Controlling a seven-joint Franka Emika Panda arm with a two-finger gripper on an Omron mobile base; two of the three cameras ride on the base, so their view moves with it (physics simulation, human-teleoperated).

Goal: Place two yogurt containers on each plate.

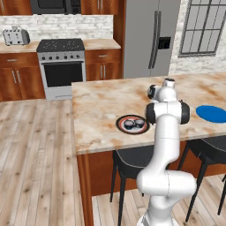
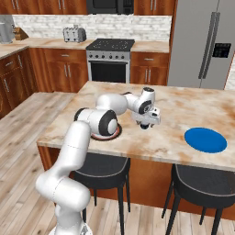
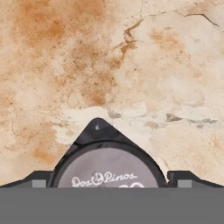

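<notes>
Over by the front edge of the island counter (image 1: 101, 99), toward its left corner, the black plate (image 1: 132, 124) is sitting with two yogurt containers (image 1: 134, 123) already resting on it, side by side. Moving right, the gripper (image 2: 145, 124) is hanging over the middle of the counter, and in the hand view it is clamping a third yogurt container (image 3: 107, 168) between its fingertips (image 3: 37, 180), pale printed lid facing the camera, bare marble showing beneath. Farther right, the blue plate (image 2: 205, 139) is lying near the front edge.
</notes>
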